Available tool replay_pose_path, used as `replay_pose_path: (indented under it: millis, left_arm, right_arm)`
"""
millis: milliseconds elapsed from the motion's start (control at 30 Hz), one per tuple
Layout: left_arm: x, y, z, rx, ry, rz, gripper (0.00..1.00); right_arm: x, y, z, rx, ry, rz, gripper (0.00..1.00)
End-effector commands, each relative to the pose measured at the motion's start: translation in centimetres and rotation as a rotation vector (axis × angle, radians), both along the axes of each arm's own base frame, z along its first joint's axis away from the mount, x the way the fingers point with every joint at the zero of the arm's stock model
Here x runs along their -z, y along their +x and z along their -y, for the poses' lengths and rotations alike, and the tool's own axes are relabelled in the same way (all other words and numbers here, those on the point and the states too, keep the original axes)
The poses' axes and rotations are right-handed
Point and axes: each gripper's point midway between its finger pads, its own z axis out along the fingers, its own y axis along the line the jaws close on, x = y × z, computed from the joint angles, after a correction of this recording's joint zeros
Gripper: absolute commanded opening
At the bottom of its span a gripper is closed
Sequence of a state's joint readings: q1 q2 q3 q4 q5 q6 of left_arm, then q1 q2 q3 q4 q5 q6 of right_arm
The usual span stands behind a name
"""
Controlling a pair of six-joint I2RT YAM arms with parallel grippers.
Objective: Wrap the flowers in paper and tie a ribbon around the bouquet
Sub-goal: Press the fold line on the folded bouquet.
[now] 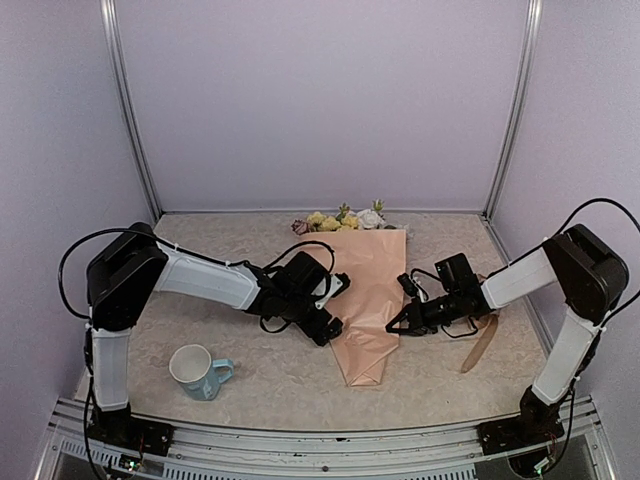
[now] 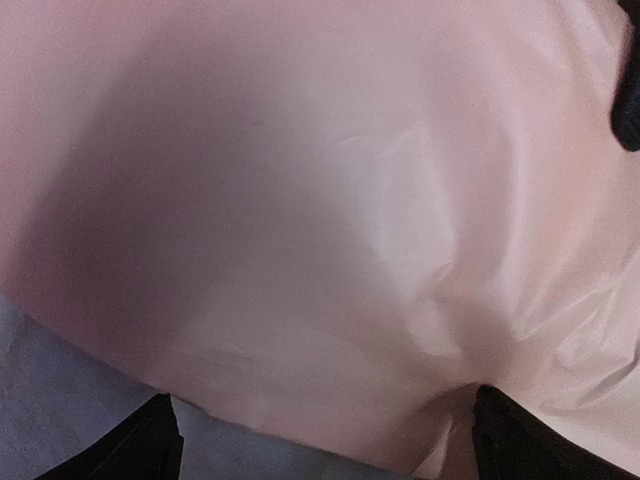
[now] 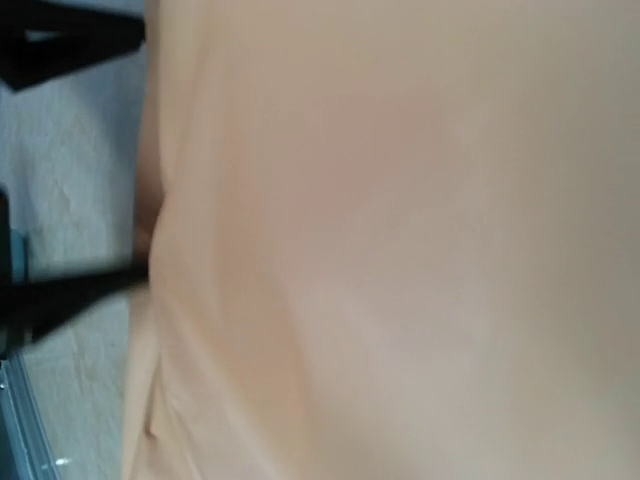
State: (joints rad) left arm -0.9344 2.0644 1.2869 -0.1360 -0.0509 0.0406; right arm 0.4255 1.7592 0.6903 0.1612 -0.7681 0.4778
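Observation:
The peach paper (image 1: pixel 366 300) lies folded into a cone round the bouquet, point toward the arms. Only the yellow, white and pinkish flowers (image 1: pixel 345 218) show, at its far end; the stems are hidden inside. My left gripper (image 1: pixel 331 327) is open at the cone's left edge, its dark fingertips (image 2: pixel 150 442) wide apart with the paper (image 2: pixel 330 230) lying between and ahead of them. On the opposite edge, my right gripper (image 1: pixel 394 327) is shut on the paper (image 3: pixel 400 250), which fills most of its wrist view and hides the fingers. The tan ribbon (image 1: pixel 481 343) lies on the table to the right, under the right arm.
A white and pale blue mug (image 1: pixel 200 371) stands near the front left. Walls and metal posts close in the table (image 1: pixel 250 380) on three sides. A dark part of the other arm (image 3: pixel 60 40) shows at the upper left of the right wrist view.

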Motion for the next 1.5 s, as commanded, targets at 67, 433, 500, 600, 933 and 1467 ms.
replay_pose_path:
  millis: [67,433,500,600,933,1467]
  left_arm:
    - [3.0,0.4,-4.9,-0.167,-0.023,-0.163,0.99]
    - [-4.1,7.9,-6.0,-0.309,-0.105,-0.001,0.99]
    - [-5.1,9.1,-5.1,-0.306,-0.118,0.032,0.99]
    - [-5.4,10.5,-4.4,-0.316,-0.118,0.063,0.99]
    - [0.8,13.3,-6.3,-0.412,0.091,0.076,0.99]
    - [-0.8,19.9,-12.2,-0.646,0.048,0.127,0.99]
  right_arm:
    - [-1.1,0.5,-0.3,-0.021,-0.005,0.055,0.00]
    - [-1.0,0.5,-0.2,-0.026,-0.014,0.059,0.00]
    - [-1.1,0.5,-0.3,-0.027,-0.011,0.059,0.00]
    - [-1.3,0.6,-0.3,-0.026,-0.010,0.064,0.00]
    - [-1.1,0.6,-0.4,-0.032,-0.007,0.054,0.00]
    - [-0.5,0.1,-0.1,-0.034,-0.018,0.041,0.00]
